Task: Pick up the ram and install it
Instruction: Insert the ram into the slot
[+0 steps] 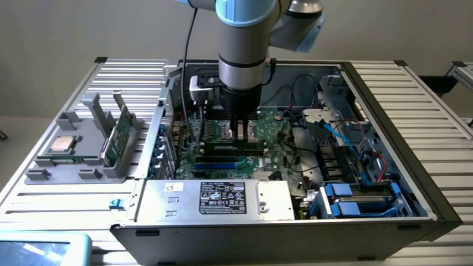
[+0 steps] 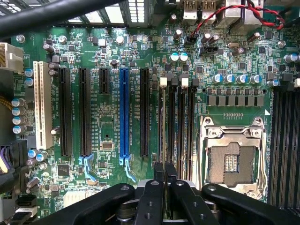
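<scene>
Over motherboard: one gripper, fingers together, holding a ram stick; one green card standing in gray holder.

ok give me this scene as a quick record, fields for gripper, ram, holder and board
gripper: shut, low inside the open case, just over the memory slots
held: the ram stick
ram: stick between the gripper's fingers, at the memory slots inside the case
processor chip: lying flat in the grey holder, outside the case on the exterior view's left
motherboard: processor socket empty, beside the memory slots
</scene>
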Robot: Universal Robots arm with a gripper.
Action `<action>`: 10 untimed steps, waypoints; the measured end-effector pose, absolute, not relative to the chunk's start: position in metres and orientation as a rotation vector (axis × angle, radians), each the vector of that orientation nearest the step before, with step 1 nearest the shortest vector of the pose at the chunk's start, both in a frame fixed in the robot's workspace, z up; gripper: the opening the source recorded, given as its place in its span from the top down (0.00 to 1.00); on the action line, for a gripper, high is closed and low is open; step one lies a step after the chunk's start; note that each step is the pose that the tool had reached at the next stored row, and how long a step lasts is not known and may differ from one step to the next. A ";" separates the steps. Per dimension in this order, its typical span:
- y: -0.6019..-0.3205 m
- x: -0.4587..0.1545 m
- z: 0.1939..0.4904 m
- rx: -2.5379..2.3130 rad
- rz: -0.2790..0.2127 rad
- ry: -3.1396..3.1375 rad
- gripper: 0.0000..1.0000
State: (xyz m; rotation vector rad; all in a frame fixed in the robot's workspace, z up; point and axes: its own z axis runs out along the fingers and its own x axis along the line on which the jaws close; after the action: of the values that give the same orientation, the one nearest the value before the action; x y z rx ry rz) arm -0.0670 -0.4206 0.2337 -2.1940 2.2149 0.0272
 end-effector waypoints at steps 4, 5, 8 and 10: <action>-0.421 -0.068 0.234 -2.194 0.027 2.215 0.89; -0.421 -0.068 0.234 -2.194 0.027 2.215 0.89; -0.421 -0.068 0.234 -2.193 0.027 2.216 0.89; -0.421 -0.068 0.234 -2.191 0.027 2.217 0.89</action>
State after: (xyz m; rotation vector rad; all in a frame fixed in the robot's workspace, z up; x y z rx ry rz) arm -0.0680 -0.4206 0.2337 -2.1914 2.2174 0.0272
